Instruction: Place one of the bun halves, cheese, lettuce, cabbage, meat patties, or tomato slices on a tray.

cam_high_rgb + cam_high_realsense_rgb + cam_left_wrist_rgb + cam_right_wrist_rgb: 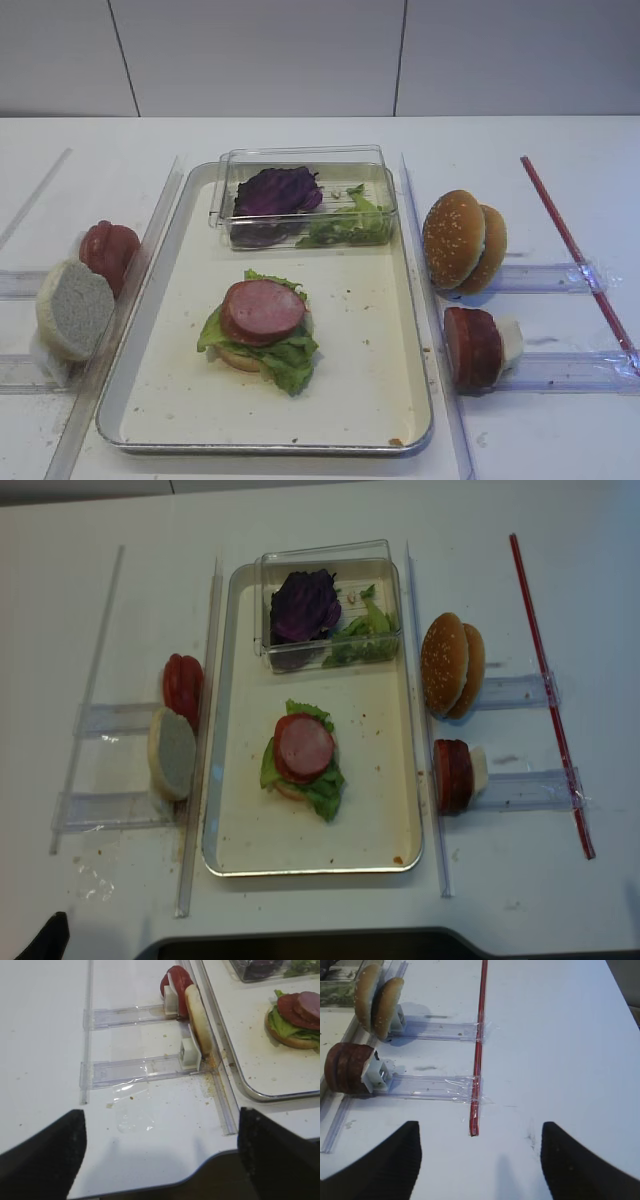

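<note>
Between placements: both pincers, left [160, 1160] and right [480, 1160], hang apart and empty near the desk's front edge. Bun, lettuce and pink meat patties [262, 311] sit stacked on the cream rectangular tray [180, 400]; next probably calls for a red tomato slice [108, 252].

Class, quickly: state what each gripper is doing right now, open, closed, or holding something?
Left gripper: open, holding nothing.
Right gripper: open, holding nothing.
</note>
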